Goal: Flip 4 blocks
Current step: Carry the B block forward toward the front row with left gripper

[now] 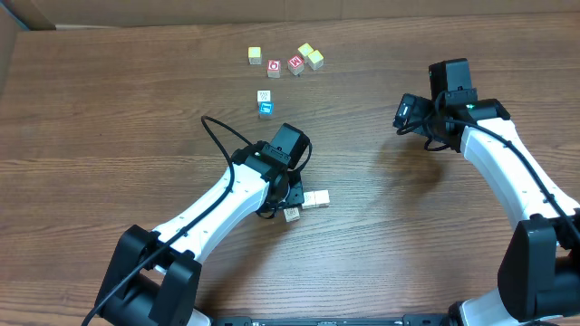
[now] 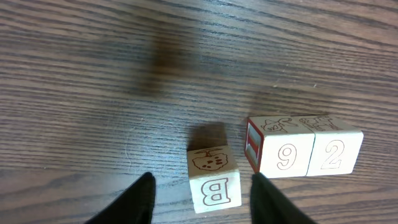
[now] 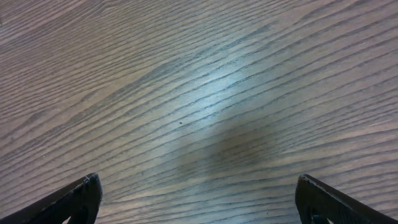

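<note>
In the left wrist view a pale wooden block (image 2: 214, 182) with a "B" face and a printed top rests on the table between my left gripper's (image 2: 202, 175) black fingers. There is a gap on each side of it, so the gripper is open. Just right of it, two more pale blocks stand pushed together, one marked "9" (image 2: 285, 149) with a red side face and one marked "2" (image 2: 334, 147). The right finger (image 2: 268, 199) stands close to the "9" block's red side. From overhead, the left gripper (image 1: 288, 201) hangs over these blocks (image 1: 315, 199). My right gripper (image 3: 198, 178) is open over bare wood.
At the table's far side lie several more cubes: yellow ones (image 1: 255, 55) (image 1: 311, 56), two red-faced ones (image 1: 274, 68) (image 1: 295, 64), a white dotted one (image 1: 264, 95) and a blue-faced one (image 1: 265, 110). The right arm (image 1: 507, 163) is at the right.
</note>
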Robot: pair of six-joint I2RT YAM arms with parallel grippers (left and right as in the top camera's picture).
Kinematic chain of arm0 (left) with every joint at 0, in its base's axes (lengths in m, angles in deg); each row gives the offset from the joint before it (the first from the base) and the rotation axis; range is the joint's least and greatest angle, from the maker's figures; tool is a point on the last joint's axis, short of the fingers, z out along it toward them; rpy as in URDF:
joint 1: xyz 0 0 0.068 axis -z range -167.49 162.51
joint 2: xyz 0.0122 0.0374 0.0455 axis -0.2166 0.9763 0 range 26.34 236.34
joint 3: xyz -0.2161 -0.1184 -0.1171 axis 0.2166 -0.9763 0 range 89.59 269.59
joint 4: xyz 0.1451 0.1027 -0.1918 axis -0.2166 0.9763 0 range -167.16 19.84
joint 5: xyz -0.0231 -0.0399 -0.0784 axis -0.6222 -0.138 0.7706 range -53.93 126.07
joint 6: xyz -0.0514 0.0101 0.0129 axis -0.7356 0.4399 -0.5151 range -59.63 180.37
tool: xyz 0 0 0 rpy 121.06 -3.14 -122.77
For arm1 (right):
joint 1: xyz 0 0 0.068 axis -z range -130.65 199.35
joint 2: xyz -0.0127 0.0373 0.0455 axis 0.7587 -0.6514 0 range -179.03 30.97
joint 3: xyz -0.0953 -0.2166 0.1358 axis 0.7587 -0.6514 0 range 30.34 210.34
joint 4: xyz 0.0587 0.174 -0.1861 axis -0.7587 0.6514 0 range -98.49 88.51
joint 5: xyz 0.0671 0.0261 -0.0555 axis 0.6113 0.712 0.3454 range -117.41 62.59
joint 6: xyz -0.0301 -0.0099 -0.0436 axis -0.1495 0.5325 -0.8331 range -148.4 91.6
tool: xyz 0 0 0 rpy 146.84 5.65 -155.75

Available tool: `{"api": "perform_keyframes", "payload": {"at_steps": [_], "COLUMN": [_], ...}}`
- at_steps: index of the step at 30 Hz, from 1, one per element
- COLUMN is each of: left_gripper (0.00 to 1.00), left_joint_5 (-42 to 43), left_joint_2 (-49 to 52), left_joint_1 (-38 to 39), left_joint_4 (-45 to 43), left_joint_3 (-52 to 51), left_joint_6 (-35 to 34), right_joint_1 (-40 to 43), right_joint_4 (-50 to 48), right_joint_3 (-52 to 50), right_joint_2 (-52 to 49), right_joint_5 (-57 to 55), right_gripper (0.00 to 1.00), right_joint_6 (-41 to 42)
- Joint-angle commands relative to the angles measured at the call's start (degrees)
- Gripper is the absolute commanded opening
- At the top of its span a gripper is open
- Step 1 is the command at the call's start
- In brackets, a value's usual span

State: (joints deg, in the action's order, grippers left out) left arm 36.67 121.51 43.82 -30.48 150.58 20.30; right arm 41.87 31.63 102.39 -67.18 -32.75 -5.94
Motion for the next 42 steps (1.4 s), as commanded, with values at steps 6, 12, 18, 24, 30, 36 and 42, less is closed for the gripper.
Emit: {"api": "perform_keyframes", "payload": {"at_steps": [6, 12, 18, 24, 30, 36, 42], "left_gripper": [0.11, 0.04, 0.04, 0.04, 0.04, 0.04, 0.04], "left_joint_5": [3.98, 4.0, 3.91, 3.89, 3.43, 3.45, 1.44], "left_joint_2": [-0.09, 0.07, 0.07, 0.07, 0.07, 0.09, 0.09], "left_joint_1": [-1.62, 2.56, 6.82, 8.11, 8.09, 8.09, 8.09], "left_joint_4": [11.72, 14.84, 12.5, 9.88, 5.14, 2.08, 1.11], "left_joint_3": [9.44, 7.26, 3.1, -0.81, -3.1, -5.14, -5.14], "left_joint_6": [2.89, 2.4, -1.81, -2.73, -2.8, -3.08, -4.17], "right_joint_1": [0.11, 0.11, 0.11, 0.11, 0.11, 0.11, 0.11], "right_joint_4": [-0.15, -0.15, -0.15, -0.15, -0.15, -0.15, -0.17], "right_joint_3": [0.55, 0.55, 0.55, 0.55, 0.55, 0.55, 0.55], "right_joint_2": [0.35, 0.35, 0.35, 0.35, 0.35, 0.35, 0.35], "right_joint_5": [-0.63, -0.63, -0.63, -0.61, -0.61, -0.61, -0.61], "right_gripper": [1.0, 1.0, 1.0, 1.0, 1.0, 1.0, 1.0], "right_joint_6": [-0.22, -0.22, -0.22, -0.22, -0.22, -0.22, -0.22]}}
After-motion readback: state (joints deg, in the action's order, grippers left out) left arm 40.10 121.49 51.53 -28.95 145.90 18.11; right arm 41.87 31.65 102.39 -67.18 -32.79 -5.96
